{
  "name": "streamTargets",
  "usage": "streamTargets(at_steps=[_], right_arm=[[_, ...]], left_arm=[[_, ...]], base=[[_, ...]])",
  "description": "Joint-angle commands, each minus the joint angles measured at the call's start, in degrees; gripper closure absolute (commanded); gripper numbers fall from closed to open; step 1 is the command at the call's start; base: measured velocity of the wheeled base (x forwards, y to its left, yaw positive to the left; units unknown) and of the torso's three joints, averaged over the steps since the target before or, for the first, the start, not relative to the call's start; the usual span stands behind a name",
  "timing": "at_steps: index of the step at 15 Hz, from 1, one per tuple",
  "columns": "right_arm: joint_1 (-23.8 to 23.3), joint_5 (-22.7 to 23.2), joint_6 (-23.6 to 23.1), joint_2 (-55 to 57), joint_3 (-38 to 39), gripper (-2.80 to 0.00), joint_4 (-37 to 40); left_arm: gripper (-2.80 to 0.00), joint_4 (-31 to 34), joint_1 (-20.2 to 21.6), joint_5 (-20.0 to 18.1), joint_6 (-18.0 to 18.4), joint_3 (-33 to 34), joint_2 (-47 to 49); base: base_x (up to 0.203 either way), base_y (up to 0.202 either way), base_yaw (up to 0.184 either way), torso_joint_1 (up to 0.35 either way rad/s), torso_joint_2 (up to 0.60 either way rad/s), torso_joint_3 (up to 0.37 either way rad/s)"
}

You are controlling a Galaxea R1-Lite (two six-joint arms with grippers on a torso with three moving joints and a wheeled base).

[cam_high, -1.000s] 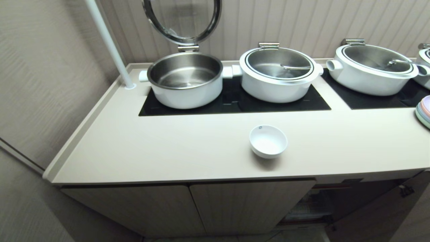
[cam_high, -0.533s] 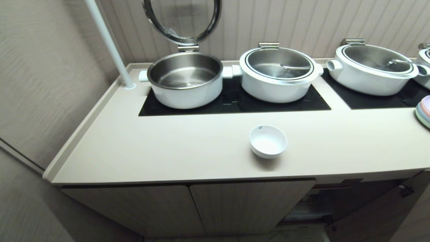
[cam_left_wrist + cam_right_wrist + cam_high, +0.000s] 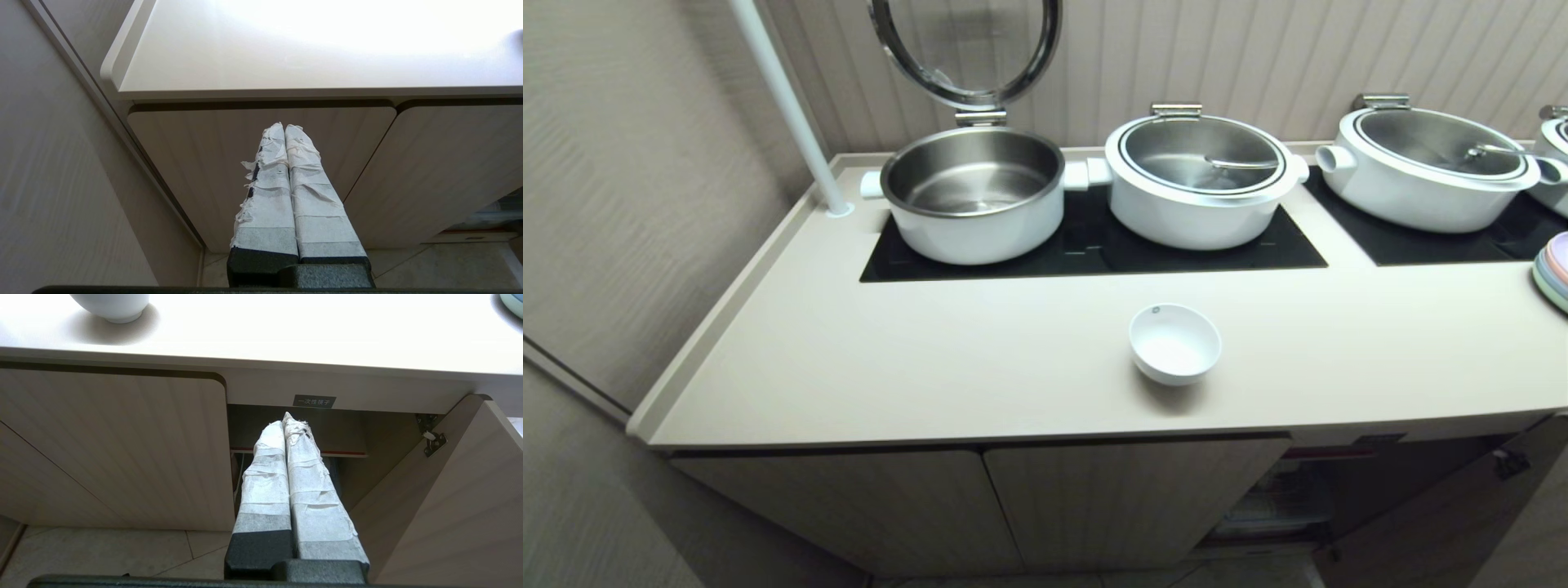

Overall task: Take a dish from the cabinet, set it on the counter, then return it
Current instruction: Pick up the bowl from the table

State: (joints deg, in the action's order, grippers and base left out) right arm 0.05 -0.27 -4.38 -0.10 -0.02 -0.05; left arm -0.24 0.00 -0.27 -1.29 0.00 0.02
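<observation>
Upright, dish point(image 3: 1174, 344) sits on counter point(image 3: 931, 367) (clear of both grippers' fingers).

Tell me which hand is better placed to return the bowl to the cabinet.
Probably the right hand: it faces the open cabinet, with the bowl just above. The left hand faces closed doors.

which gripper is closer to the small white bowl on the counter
Right. The right gripper hangs below the counter edge facing the open cabinet, with the small round white ceramic bowl just above it. The left gripper faces closed doors farther along.
</observation>
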Motion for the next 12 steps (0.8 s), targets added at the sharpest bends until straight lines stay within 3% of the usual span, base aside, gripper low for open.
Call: streamTargets(at_steps=[1, 12], right_arm=[[0.04, 0.00, 0.16, 0.10, -0.06, 0.00, -0.04], [0.04, 0.09, 0.60, 0.10, -0.24, 0.00, 0.66]], left_arm=[[0.00, -0.02, 0.00, 0.00, -0.03, 0.00, -0.02], [0.00, -0.02, 0.00, 0.00, -0.03, 0.00, -0.02]], base=[[0.000, 0.000, 0.000, 0.000, 0.00, 0.000], [0.000, 0.000, 0.000, 0.000, 0.00, 0.000]])
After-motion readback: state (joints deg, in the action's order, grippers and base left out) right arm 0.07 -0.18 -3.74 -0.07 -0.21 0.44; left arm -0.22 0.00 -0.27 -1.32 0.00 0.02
